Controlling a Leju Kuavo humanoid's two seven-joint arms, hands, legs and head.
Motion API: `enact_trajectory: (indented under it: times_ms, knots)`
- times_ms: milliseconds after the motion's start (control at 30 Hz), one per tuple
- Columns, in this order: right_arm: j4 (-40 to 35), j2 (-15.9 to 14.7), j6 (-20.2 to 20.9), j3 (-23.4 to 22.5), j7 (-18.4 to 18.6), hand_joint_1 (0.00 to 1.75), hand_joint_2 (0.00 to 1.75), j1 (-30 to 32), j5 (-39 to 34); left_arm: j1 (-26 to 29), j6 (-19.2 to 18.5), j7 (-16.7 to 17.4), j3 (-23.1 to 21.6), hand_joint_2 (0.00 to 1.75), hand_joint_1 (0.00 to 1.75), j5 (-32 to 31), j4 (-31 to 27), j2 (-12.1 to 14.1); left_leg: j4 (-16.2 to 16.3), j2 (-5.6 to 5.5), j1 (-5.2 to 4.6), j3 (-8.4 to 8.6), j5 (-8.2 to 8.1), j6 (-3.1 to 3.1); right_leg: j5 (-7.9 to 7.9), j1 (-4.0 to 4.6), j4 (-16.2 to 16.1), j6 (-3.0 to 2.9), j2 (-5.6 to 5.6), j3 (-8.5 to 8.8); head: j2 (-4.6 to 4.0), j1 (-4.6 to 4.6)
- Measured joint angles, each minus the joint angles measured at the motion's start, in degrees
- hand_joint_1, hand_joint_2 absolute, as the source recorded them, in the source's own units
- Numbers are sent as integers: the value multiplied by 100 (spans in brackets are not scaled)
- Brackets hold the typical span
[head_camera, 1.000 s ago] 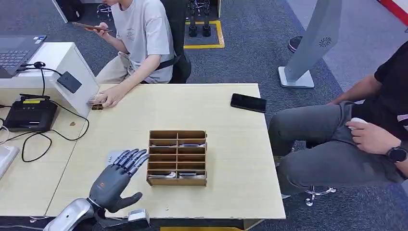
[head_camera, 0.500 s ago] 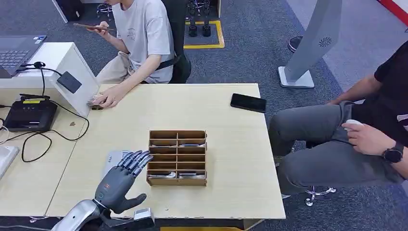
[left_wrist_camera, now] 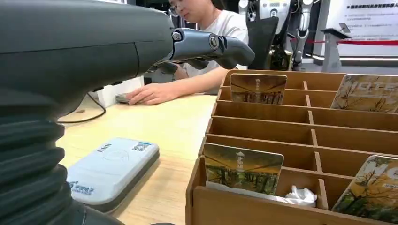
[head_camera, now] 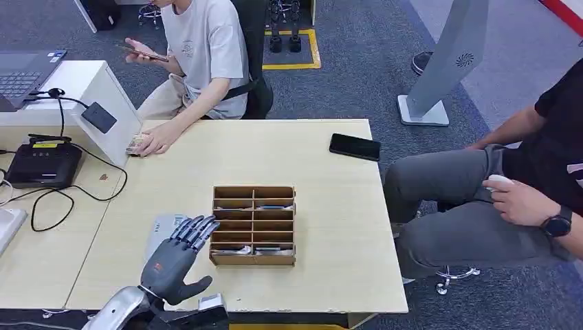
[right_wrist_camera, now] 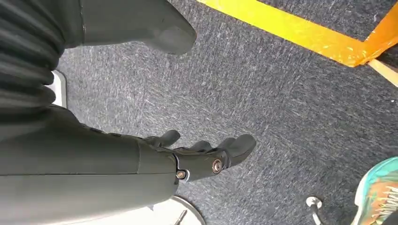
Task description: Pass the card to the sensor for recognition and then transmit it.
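While the head view shows the cards only as thin slivers in the wooden rack (head_camera: 253,225), the left wrist view shows them face-on: one card (left_wrist_camera: 243,167) stands upright in a near compartment, another card (left_wrist_camera: 258,88) upright in a far one, and two more lean at the rack's other side, none of them held. Just beside the rack on the counter (head_camera: 330,179) lies the flat grey sensor (head_camera: 159,229), its printed top readable from the wrist camera (left_wrist_camera: 111,166). Left hand (head_camera: 176,256) hovers over the sensor next to the rack, fingers (head_camera: 198,228) spread and released, nothing in them. Right hand (right_wrist_camera: 202,157) hangs over dark carpet, fingers fully open and empty. Further out, head view: black phone (head_camera: 354,146) near the far edge, a seated person's hand (head_camera: 152,142) resting on the far left corner.
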Motion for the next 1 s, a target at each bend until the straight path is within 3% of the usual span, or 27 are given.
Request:
enact_trajectory:
  times_ms: [333,1000]
  knots:
    - [0,2,-4,42,0,0,175,0,-7,-22,17,59,2,175,0,118,107,-166,0,0,0,0,0,0,0,0,0,0,0,0,0,0]
    - [0,7,-13,118,20,0,175,-1,-112,-22,109,61,31,175,0,114,164,-230,0,0,0,0,0,0,0,0,0,0,0,0,0,0]
